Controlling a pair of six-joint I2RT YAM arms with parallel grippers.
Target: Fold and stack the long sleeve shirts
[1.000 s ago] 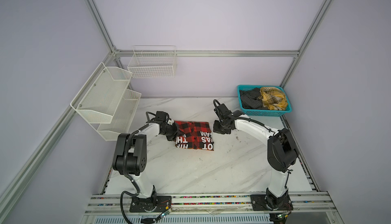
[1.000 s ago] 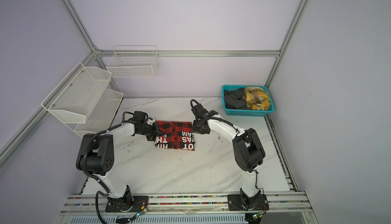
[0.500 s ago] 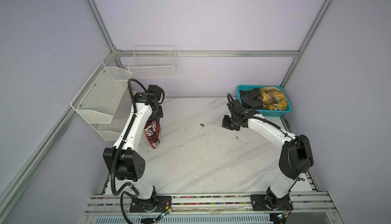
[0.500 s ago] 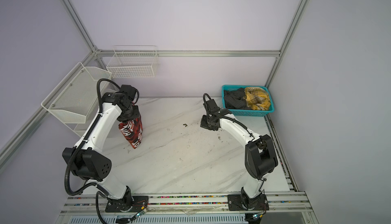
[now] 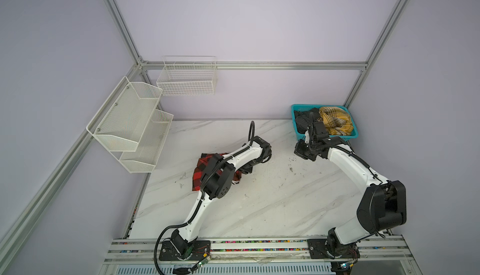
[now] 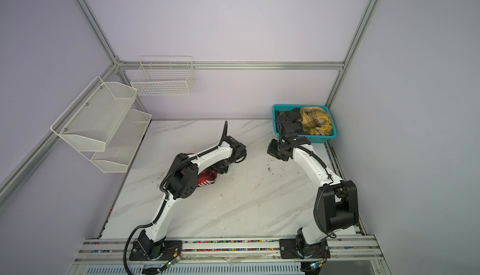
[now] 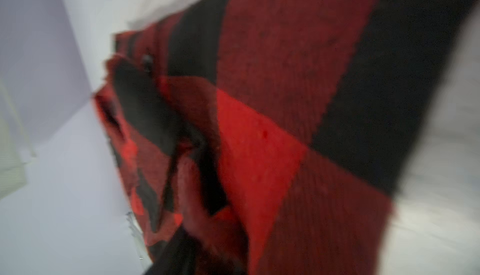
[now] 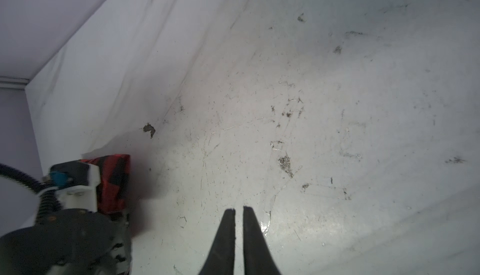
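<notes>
The red-and-black check shirt (image 5: 203,164) lies bunched on the table left of centre, partly under my left arm; it also shows in the other top view (image 6: 207,179). My left gripper (image 5: 246,169) sits low at the shirt's right edge. In the left wrist view the blurred check cloth (image 7: 259,131) fills the middle of the frame and hides the jaws. My right gripper (image 8: 239,208) hovers over bare table, its fingers a narrow gap apart with nothing between them, just in front of the teal basket (image 5: 349,138). In the basket lie a yellow plaid shirt (image 5: 335,123) and a dark grey shirt (image 5: 303,122).
Two white mesh shelves (image 5: 130,120) hang on the left wall and a wire basket (image 5: 187,79) on the back wall. The marble table (image 5: 259,208) has scuff marks near my right gripper. A metal rail (image 5: 246,245) with both arm bases runs along the front edge.
A second ago the shirt lay folded between both grippers. Then my left arm held it hanging at the far left. Now it lies on the table under that arm. The right fingers have parted slightly.
</notes>
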